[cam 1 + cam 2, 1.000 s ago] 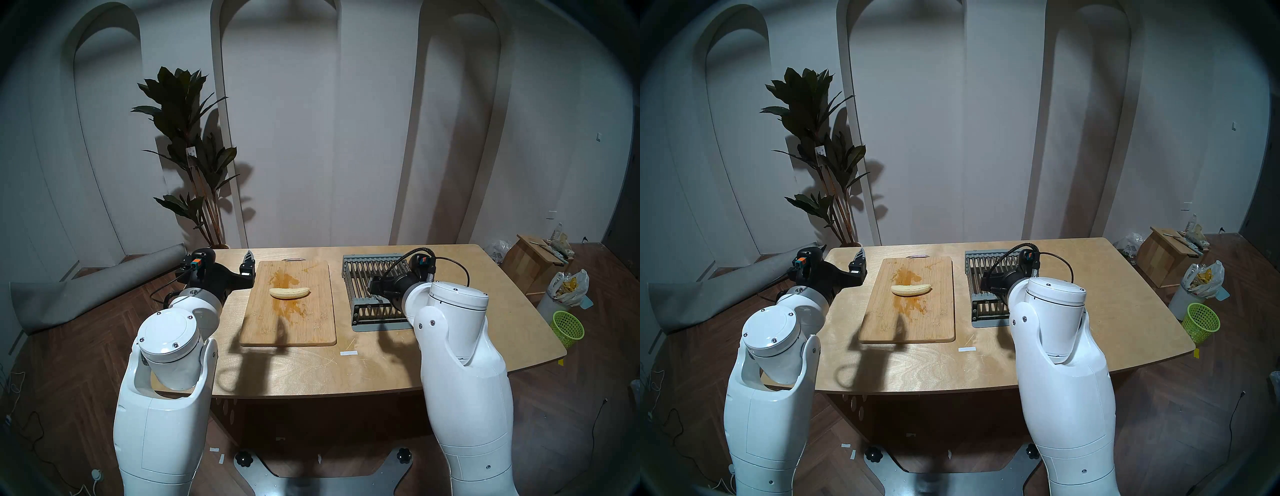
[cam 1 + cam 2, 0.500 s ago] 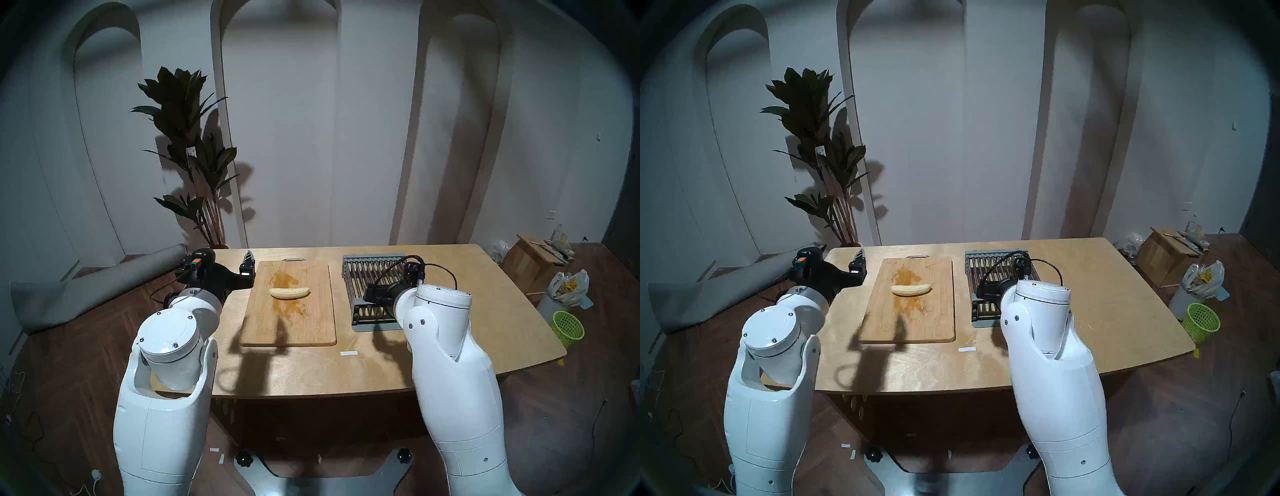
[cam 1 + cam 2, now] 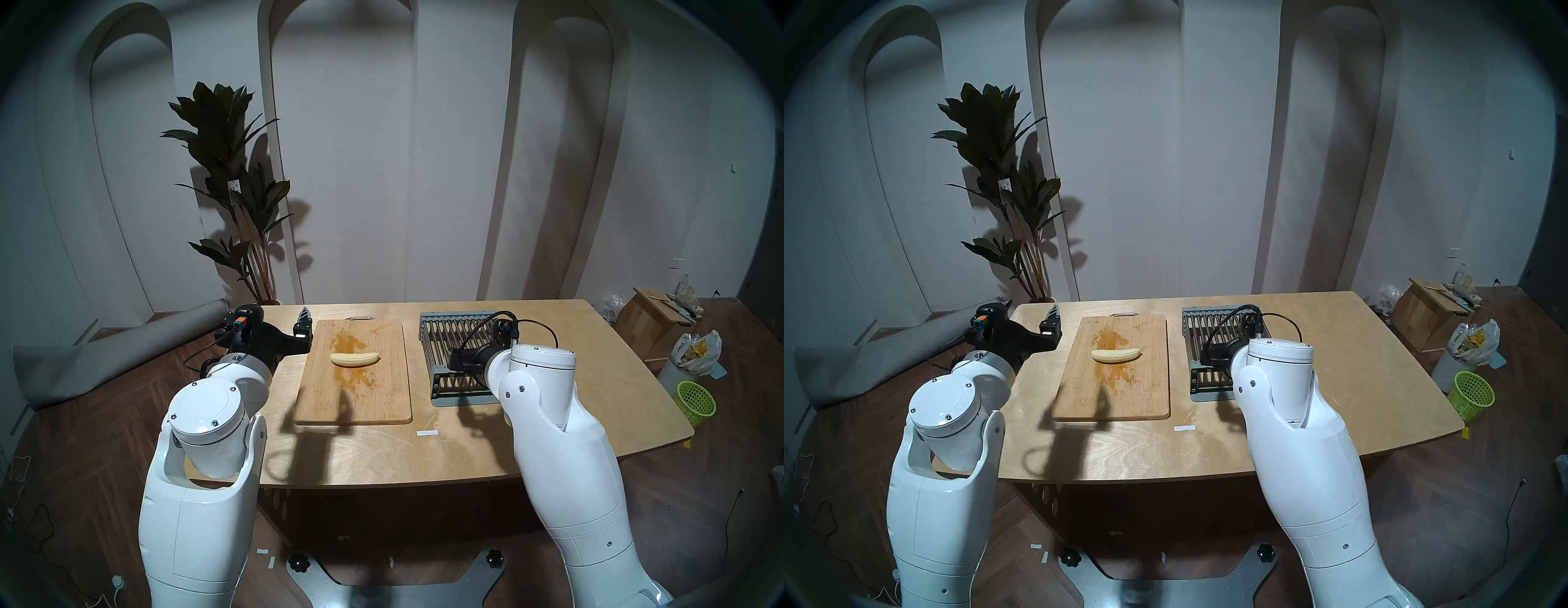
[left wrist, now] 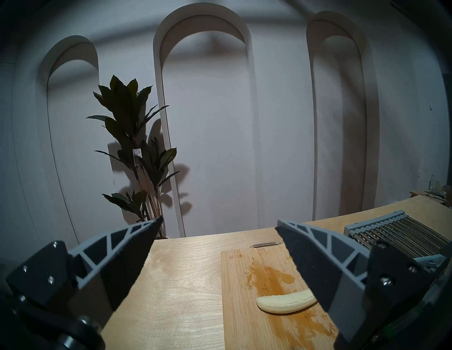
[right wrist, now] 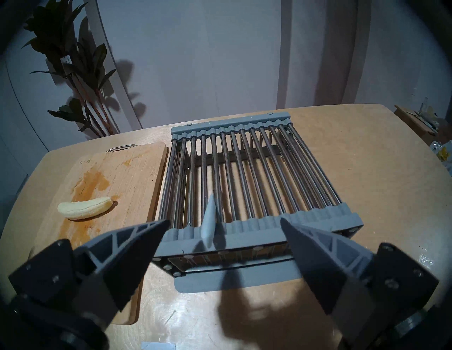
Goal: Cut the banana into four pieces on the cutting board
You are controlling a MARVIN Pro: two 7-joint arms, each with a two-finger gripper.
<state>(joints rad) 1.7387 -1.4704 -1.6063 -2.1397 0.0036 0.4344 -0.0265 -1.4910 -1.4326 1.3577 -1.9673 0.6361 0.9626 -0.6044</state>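
Note:
The peeled banana (image 3: pixel 354 359) (image 3: pixel 1116 355) lies whole, crosswise on the middle of the bamboo cutting board (image 3: pixel 360 399) (image 5: pixel 137 176), beside an orange-brown stain. My left gripper (image 3: pixel 303 327) (image 4: pixel 219 220) hovers open and empty just left of the board's far left corner. In the left wrist view its right finger hides one end of the banana (image 4: pixel 286 303). My right gripper (image 3: pixel 453 361) (image 5: pixel 225 220) stands open and empty over the near edge of the grey rack. A pale grey-blue handle (image 5: pixel 210 220) sticks up from the rack's front slots, straight ahead between the fingers.
The grey slatted rack (image 3: pixel 449 327) (image 5: pixel 244 171) sits right of the board on the wooden table (image 3: pixel 551 403). A white tape strip (image 3: pixel 427 432) lies near the board's front right corner. A potted plant (image 3: pixel 237 191) stands behind the table; a green basket (image 3: pixel 695 401) is on the floor at right.
My right gripper has come down a little over the rack's near edge. The left arm, banana and board have not moved.

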